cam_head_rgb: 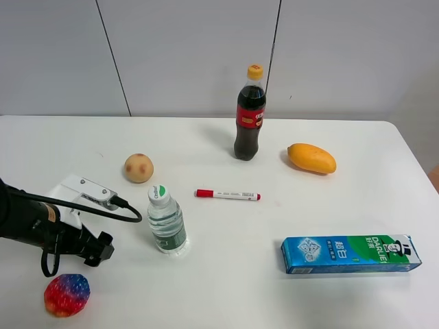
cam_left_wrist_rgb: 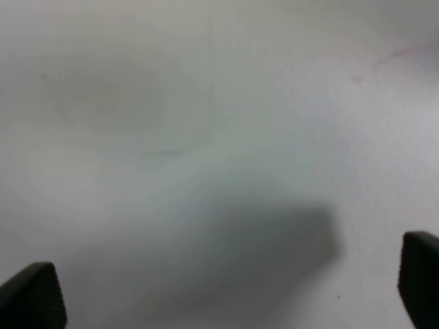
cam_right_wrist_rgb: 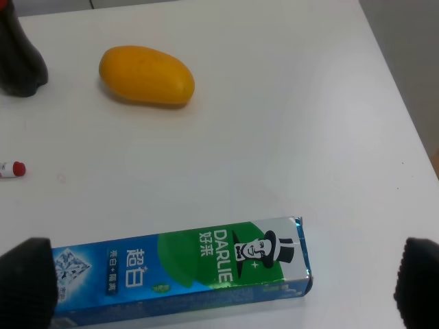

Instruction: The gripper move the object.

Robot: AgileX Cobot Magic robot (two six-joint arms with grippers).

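Observation:
The object, a bumpy red, yellow and bluish-purple ball (cam_head_rgb: 67, 295), lies on the white table (cam_head_rgb: 226, 274) at the front left corner. My left gripper (cam_head_rgb: 100, 249), black with a white bracket block (cam_head_rgb: 81, 193) and black cables, hovers just behind and to the right of the ball, apart from it. In the left wrist view the left gripper (cam_left_wrist_rgb: 226, 288) is open over bare table, with only its shadow between the fingertips; the ball is out of that view. My right gripper (cam_right_wrist_rgb: 223, 281) is open and empty; it does not show in the exterior high view.
A tan ball with reddish spots (cam_head_rgb: 138, 168), a water bottle (cam_head_rgb: 166, 221), a red-capped marker (cam_head_rgb: 227, 195), a cola bottle (cam_head_rgb: 250, 114), an orange mango (cam_head_rgb: 311, 158) and a blue-green toothpaste box (cam_head_rgb: 350, 253) stand on the table. The box (cam_right_wrist_rgb: 185, 271) lies in front of my right gripper.

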